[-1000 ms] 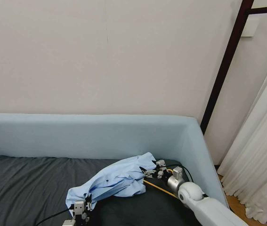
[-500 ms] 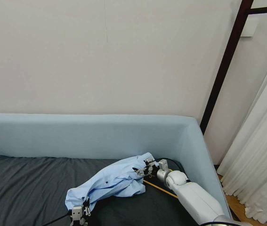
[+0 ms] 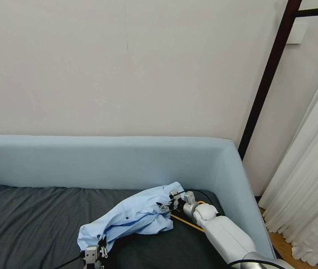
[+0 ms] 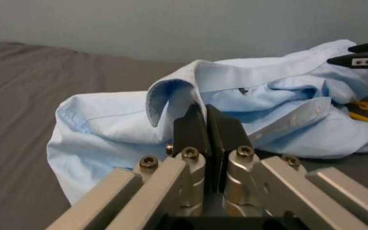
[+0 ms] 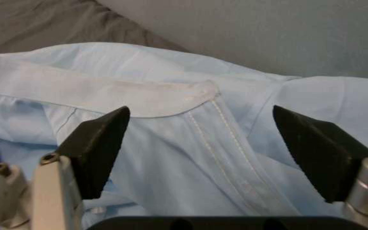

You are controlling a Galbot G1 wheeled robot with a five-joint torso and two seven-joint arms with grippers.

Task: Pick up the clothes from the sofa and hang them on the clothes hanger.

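Observation:
A crumpled light blue shirt [image 3: 139, 216] lies on the dark grey sofa seat [image 3: 30, 224], near the right armrest. My right gripper [image 3: 167, 204] hovers open at the shirt's far right end, its fingers spread wide over a seam and placket [image 5: 200, 139]. In the left wrist view its black fingertips [image 4: 363, 55] show beyond the shirt [image 4: 280, 96]. My left gripper [image 3: 94, 253] sits low at the shirt's near left end. Its black pads [image 4: 193, 132] are pressed together right at the raised collar fold [image 4: 171, 96].
The pale blue sofa back [image 3: 102, 159] and right armrest [image 3: 237, 185] close in the seat. A thin yellow rod [image 3: 191, 223] pokes out from under the shirt. A dark wooden rack post [image 3: 265, 84] stands to the right, beside white curtains [image 3: 310, 185].
My right arm has reached farther left, bringing its open gripper onto the shirt's right end. The left gripper has shifted slightly at the shirt's near corner.

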